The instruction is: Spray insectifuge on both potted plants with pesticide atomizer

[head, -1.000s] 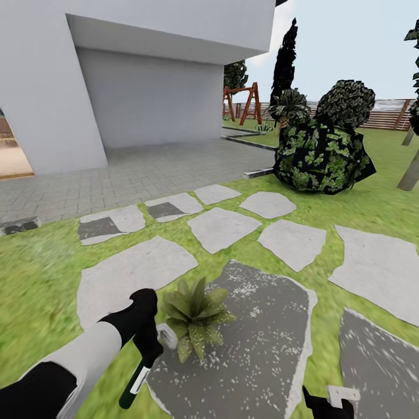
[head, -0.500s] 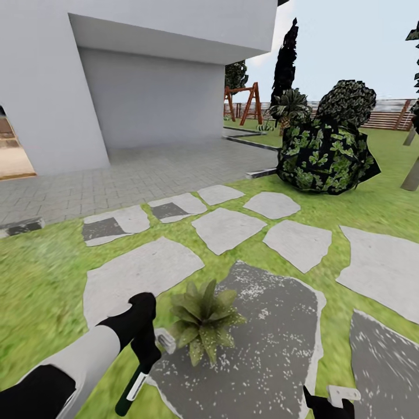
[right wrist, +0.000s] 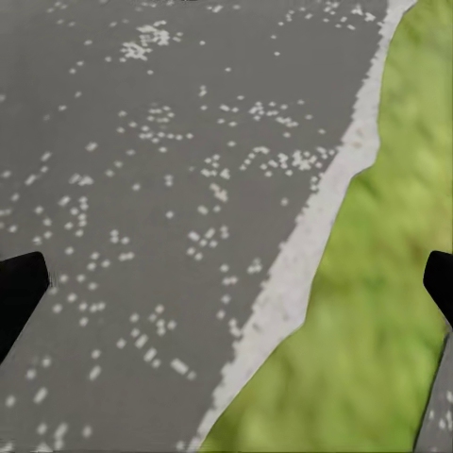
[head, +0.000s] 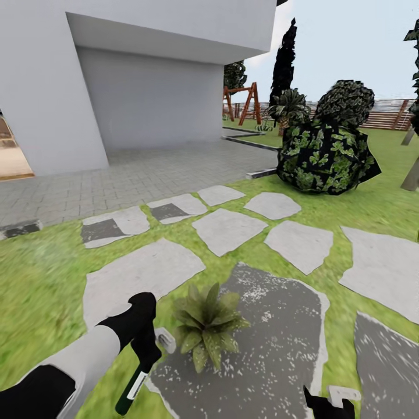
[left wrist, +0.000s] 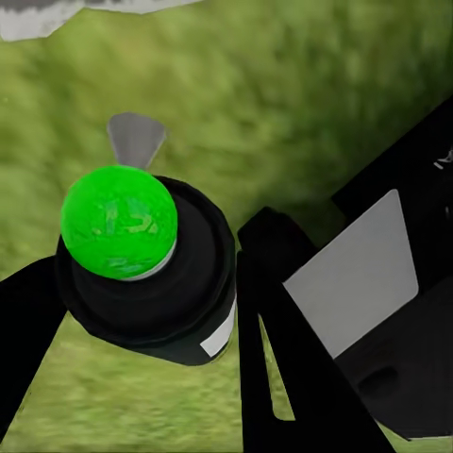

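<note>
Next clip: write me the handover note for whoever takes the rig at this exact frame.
Left hand: shut on the pesticide atomizer, trigger head toward the potted plant.
Right hand: open, holding nothing, low over the dark speckled slab.
Plant stands at that slab's edge, just beyond the nozzle.
Done: atomizer picked up.
Left: spray this plant fully, then find and spray the second one.

Grey stone slabs (head: 227,230) lie in the green lawn (head: 41,273); a potted plant (head: 206,331) stands on one.
</note>
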You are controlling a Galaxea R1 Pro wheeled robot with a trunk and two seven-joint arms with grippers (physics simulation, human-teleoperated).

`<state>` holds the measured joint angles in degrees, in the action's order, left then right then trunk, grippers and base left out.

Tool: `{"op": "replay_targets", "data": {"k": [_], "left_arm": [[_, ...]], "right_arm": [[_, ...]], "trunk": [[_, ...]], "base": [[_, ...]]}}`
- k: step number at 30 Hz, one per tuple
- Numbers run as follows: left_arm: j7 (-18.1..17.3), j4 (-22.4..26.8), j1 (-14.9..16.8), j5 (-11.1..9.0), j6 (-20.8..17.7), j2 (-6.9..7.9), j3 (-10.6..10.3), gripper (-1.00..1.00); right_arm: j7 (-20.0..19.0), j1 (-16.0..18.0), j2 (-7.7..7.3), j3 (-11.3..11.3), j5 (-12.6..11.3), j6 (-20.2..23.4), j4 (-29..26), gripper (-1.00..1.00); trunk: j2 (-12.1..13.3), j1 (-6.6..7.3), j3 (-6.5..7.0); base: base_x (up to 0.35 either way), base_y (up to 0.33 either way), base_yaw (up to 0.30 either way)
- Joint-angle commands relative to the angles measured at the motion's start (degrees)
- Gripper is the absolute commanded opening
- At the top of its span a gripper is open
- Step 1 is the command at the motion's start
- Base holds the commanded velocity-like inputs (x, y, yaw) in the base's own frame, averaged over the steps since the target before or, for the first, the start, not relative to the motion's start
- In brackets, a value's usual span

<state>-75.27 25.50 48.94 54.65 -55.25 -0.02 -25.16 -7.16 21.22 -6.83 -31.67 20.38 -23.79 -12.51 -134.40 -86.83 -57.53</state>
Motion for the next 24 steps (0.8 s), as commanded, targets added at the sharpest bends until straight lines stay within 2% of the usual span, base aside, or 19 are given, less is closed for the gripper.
{"op": "replay_targets", "data": {"k": [1,17,24], "left_arm": [[-0.59,0.13,0.01,0.56,-0.47,-0.03,-0.09,-1.00],[-0.49,0.25,0.10,0.63,-0.52,-0.07,-0.39,-1.00],[-0.48,-0.01,-0.05,0.63,-0.39,-0.15,-0.09,-1.00]], "right_arm": [[-0.37,0.05,0.00,-0.49,0.27,-0.20,0.03,1.00],[-0.38,0.05,0.06,-0.49,0.27,-0.20,0.03,1.00],[-0.39,0.05,0.06,-0.49,0.27,-0.20,0.03,1.00]], "trunk": [[-0.02,-0.01,-0.05],[-0.02,-0.01,-0.05],[-0.02,-0.01,-0.05]], "base": [[0.173,0.263,-0.226],[0.021,0.298,-0.293],[0.001,0.039,-0.072]]}}
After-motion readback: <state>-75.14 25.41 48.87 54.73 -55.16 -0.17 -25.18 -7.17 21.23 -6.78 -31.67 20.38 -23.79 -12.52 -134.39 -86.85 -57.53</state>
